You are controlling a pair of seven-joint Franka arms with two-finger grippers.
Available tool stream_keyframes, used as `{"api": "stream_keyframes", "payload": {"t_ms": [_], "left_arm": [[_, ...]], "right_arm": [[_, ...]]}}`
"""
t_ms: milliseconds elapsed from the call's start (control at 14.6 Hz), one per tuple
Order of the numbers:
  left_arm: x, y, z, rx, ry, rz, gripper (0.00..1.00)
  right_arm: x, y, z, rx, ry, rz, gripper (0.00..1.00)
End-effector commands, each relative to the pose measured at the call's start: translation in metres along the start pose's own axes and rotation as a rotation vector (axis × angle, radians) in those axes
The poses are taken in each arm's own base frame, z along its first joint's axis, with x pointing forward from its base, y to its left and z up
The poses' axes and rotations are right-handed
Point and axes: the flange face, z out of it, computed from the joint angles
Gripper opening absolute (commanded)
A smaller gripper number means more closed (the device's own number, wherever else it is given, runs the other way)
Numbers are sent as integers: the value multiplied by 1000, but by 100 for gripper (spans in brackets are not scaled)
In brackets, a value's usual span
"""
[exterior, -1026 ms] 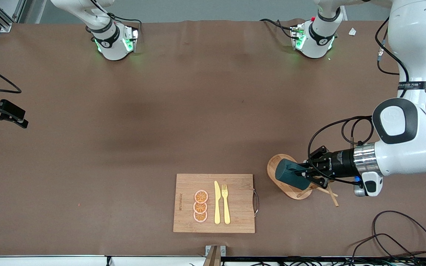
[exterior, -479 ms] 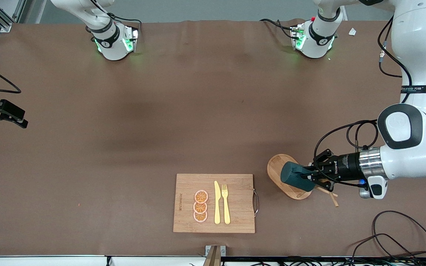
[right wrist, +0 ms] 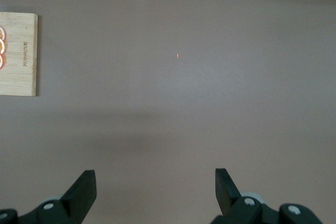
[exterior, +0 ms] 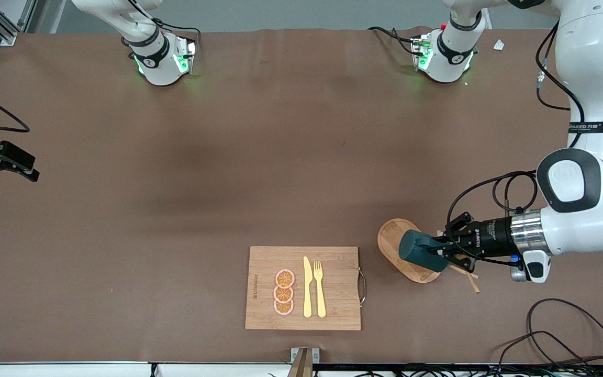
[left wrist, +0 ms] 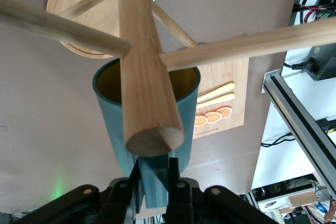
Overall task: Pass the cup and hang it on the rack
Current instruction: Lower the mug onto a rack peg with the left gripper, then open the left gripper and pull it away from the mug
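Working over a big brown table (exterior: 291, 157) here, matte cover with a few faint creases, aluminium framing and loose cables off the edges. My left gripper (exterior: 437, 250) is clamped shut on the cup's handle, holding the cup (exterior: 417, 249) sideways in the air over the oval base of the rack (exterior: 391, 238). My right gripper (right wrist: 156, 192) waits with its fingers wide apart over bare table at the right arm's end, nothing between them.

From the front camera you mostly see the cup's dark teal outside lying across the rack base, plus a couple of pegs poking out under my wrist. My left wrist camera gives the good stuff: the rack's post (left wrist: 143, 66) crosses right in front of the cup's open mouth, the yellow inside showing, pegs branching off to both sides. Past the cup there's the cutting board (left wrist: 226, 100) with orange slices (left wrist: 212, 117) and yellow cutlery (left wrist: 215, 93). The right wrist camera only catches a corner of that board.
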Motion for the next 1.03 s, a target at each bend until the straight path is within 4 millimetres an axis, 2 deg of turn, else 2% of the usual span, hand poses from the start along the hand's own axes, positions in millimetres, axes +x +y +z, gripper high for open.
{"api": "stream_keyframes", "payload": {"t_ms": [0,68,205,274,342,410,752,957], "left_arm": [[8,0,-1,-14,-12,-1,20],[10,-1,-3,-15,-11,-7,29],[12,0,-11,-26,-8,-15,66],[11,0,-12,-28,-9,-18,79],[6,1,-14,-29,-8,-10,96],[1,2,-15,-32,-9,-3,100],[-41,6,-53,-61,17,65,100],[-80,3,-83,-80,55,151,100]], "right_arm": [[1,4,-3,-10,-3,2,100],[1,4,-2,-10,-4,2,100],[1,4,-2,-10,-4,3,100],[1,4,-2,-10,-4,3,100],[0,7,-3,-10,-3,8,100],[0,7,-2,-10,-6,8,100],[0,8,-3,-11,-3,11,100],[-1,14,-3,-10,-3,22,100]]}}
